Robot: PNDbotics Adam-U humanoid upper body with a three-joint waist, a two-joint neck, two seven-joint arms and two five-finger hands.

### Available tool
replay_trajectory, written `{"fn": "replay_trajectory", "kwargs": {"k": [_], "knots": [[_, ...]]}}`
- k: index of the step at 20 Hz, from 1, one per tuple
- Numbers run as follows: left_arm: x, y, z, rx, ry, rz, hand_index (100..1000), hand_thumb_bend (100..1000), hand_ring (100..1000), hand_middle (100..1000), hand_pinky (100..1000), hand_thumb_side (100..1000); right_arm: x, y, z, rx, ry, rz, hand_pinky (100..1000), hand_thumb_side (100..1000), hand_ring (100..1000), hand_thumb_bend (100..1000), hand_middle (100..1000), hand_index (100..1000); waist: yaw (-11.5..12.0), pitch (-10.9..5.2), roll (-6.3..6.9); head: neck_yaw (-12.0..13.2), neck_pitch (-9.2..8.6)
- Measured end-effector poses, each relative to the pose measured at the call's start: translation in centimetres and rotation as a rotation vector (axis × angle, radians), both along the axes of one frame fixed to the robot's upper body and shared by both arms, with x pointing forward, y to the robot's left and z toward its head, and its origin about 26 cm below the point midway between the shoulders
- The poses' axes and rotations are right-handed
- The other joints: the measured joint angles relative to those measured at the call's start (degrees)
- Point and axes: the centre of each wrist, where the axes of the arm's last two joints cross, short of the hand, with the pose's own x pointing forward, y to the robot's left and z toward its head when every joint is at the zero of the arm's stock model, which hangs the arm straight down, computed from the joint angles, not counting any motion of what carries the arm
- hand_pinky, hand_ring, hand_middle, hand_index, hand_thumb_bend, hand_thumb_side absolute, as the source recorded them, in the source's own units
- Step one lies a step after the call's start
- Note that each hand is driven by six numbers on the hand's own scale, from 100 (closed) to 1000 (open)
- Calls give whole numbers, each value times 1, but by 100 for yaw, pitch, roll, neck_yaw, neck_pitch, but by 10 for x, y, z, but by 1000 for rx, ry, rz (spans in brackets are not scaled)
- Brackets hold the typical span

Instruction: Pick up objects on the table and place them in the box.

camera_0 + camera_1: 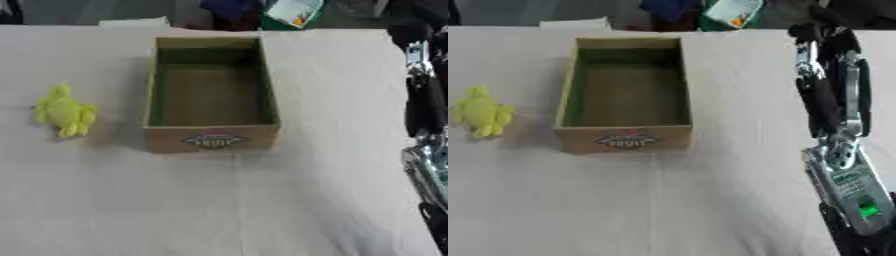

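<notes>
R arm [833,95] comes in along desk's [667,200] right edge, forearm pointing away toward far side; R hand in sight, open, empty. L hand not seen. Wide bare cloth near side. Box [626,90] centre-far, open, nothing inside. Yellow-green toy [65,112] lies on desk left of box, apart from it.

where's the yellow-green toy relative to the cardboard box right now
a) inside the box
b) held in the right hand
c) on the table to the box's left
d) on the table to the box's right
c: the yellow-green toy lies on the white table to the left of the box, apart from it, and nothing shows inside the box. The right hand hangs at the table's right side, holding nothing.
</notes>
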Motion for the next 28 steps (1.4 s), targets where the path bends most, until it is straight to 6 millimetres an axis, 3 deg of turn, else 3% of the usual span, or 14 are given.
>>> {"fn": "replay_trajectory", "kwargs": {"k": [9, 13, 21, 28], "knots": [[-20, 35, 16, 502, 94, 252, 872, 100, 678, 633, 558, 669, 0, -2, 2, -17, -4, -7, 888, 603, 782, 100, 601, 841, 36, 5, 72, -11, 1], [-22, 41, 25, 717, 114, 361, 884, 100, 715, 669, 572, 689, 0, -2, 3, -24, -5, -9, 887, 609, 782, 100, 601, 840, 36, -10, 89, -15, 1], [-12, 35, 47, 1119, 199, 411, 991, 100, 799, 784, 622, 707, 0, -3, 3, -29, -1, -8, 888, 612, 782, 100, 600, 838, 37, -36, 111, -16, 0], [12, 43, 59, 1429, 399, 305, 961, 100, 812, 783, 625, 662, 0, -3, 4, -48, 2, 0, 887, 621, 783, 100, 601, 838, -4, -39, 107, -9, 0]]}}
